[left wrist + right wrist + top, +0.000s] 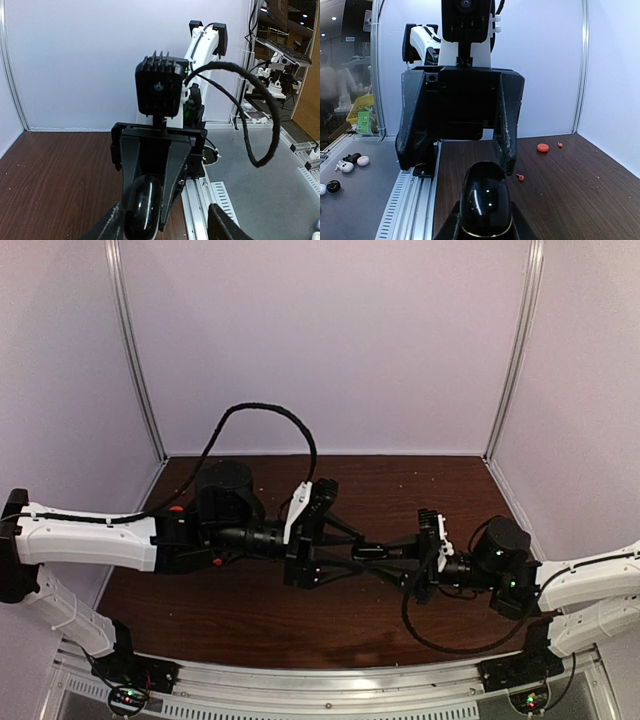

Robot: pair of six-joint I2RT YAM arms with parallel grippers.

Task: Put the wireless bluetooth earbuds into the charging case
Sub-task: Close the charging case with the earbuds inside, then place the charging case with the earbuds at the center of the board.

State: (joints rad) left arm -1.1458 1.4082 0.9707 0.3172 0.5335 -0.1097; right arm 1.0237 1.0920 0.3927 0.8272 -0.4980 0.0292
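Scene: two robot arms reach toward each other from left and right and meet nose to nose above the middle of a dark brown wood tabletop (580, 190), inside a booth with pale walls.
Right end effector (486, 227): closed on the charging case (485, 197), with one finger pressed against each side of it.
Charging case: a rounded, glossy black shape, held up in the air above the tabletop and standing on edge between the right fingers. A thin pale line runs around it near the bottom. No red face shows from either wrist camera.
Left end effector (457, 167): open, with its two dark fingers spread wider than the case. It faces the right one directly. In the left wrist view the case sits between its fingertips, nearer one finger than the other, and I cannot tell whether that finger touches it.
Small red piece (543, 147): a rounded red bit lying on the tabletop toward the left wall, right beside the left arm as seen from above. It is too small to tell whether it is an earbud.
Tiny red bits (520, 177): one lies on the tabletop near the left fingers, and another is just beside the rounded red piece.
Black earbud: I cannot find it in any view.
Grey surface (360, 210): beside the tabletop, beyond a metal rail. It carries a few small white and black objects, too blurred to name.
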